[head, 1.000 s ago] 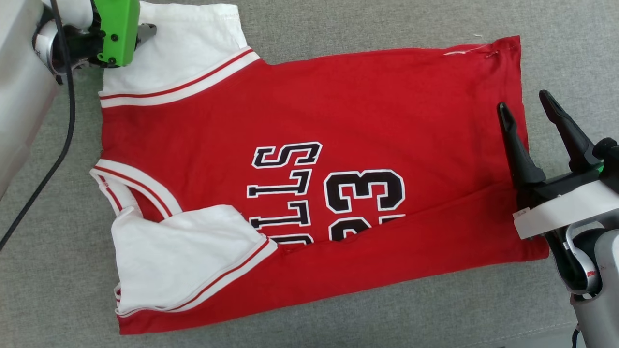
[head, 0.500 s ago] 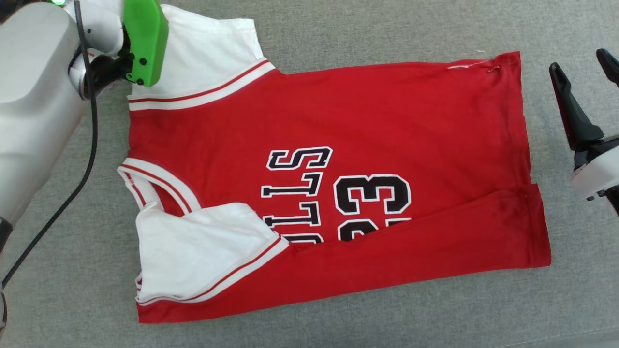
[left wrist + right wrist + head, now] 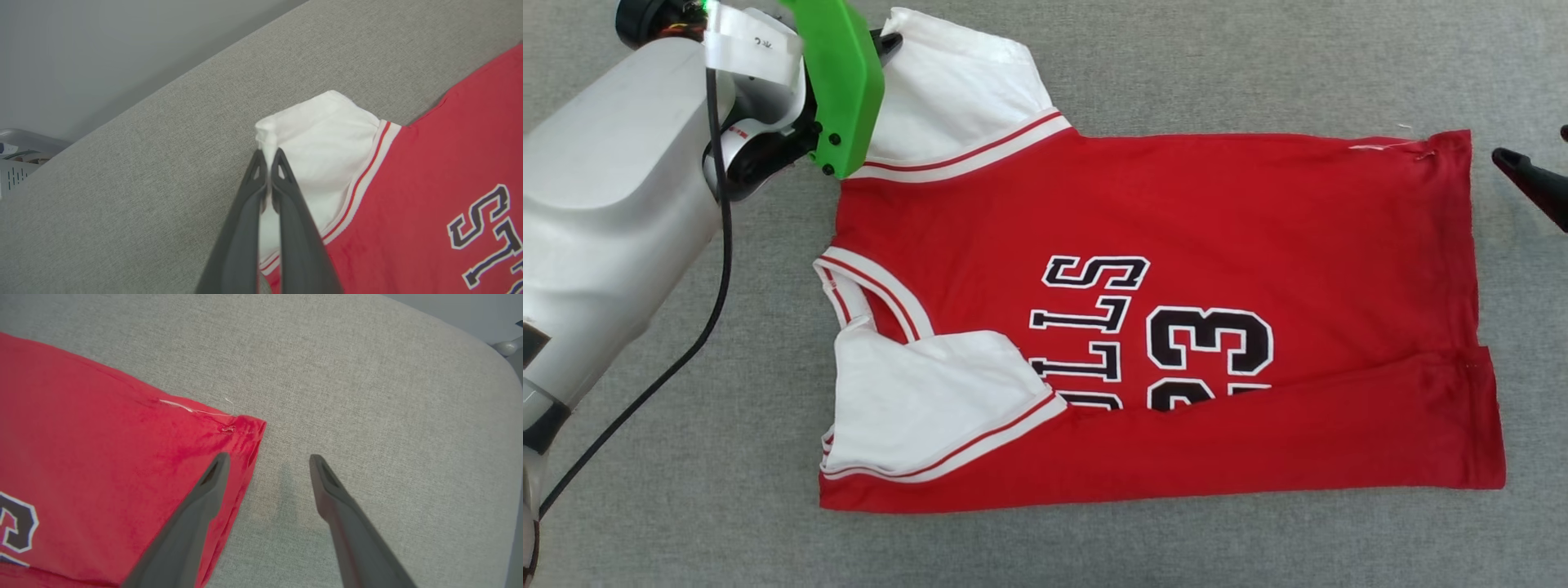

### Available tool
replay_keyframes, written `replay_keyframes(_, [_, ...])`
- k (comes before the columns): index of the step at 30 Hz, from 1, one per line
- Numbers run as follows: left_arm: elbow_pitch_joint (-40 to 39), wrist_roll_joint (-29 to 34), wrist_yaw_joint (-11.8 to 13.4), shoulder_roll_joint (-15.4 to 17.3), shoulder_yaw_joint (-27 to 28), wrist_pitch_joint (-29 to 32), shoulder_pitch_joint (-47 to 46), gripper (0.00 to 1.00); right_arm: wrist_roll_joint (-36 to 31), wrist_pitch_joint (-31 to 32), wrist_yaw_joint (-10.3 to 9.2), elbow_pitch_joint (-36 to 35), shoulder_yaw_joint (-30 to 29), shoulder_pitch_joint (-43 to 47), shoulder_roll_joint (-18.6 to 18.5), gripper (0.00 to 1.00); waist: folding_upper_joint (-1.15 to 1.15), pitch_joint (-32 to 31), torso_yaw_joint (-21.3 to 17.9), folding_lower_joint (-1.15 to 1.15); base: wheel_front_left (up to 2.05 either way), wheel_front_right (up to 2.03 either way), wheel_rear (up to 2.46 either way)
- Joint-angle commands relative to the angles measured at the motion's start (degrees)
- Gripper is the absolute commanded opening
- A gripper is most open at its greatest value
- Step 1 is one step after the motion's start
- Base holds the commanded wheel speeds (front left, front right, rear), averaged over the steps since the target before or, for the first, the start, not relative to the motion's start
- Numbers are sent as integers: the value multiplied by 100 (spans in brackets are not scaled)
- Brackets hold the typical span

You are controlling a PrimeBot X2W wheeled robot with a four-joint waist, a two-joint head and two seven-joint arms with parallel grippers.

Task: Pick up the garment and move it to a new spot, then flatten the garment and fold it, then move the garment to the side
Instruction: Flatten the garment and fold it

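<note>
Across the grey woven-cloth worktop (image 3: pixel 1258 539) in front of me lies the garment (image 3: pixel 1217 212), its long axis running side to side. The collar (image 3: pixel 866 294) points toward my left and the hem (image 3: pixel 1474 327) toward my right, so the black, white-outlined lettering (image 3: pixel 1094 327) and number (image 3: pixel 1209 343) read sideways. It is soft red knit, roughly rectangular. The near long edge is folded up over the lower part of the print, and the near sleeve (image 3: pixel 923 400), white with red-and-white striped trim, lies flat on the chest. The far sleeve (image 3: pixel 956 90) sticks out beyond the red body. A loose white thread (image 3: pixel 192 409) lies at the far hem corner.

My left claw (image 3: pixel 267 157) is clenched on the outer edge of that far sleeve, with white cloth pinched between the two dark fingers and bunched above their tips. A green bracket (image 3: pixel 841 82) sits on that wrist. My right claw (image 3: pixel 267 461) is spread wide and holds nothing. One finger is over the red hem corner and the other over bare grey cloth.
</note>
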Motion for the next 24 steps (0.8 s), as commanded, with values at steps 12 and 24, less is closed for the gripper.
replay_keyframes(12, [-442, 159, 84, -18, 44, -203, -107, 0, -157, 280, -4, 1562, 1256, -1076, 369, 100, 0, 389, 364, 0, 0, 0, 0])
replay_keyframes(24, [-461, 80, 130, 121, 102, -320, 4, 0, 442, -361, -4, 2140, 1709, -1029, 361, 0, 0, 283, 329, 0, 0, 0, 0])
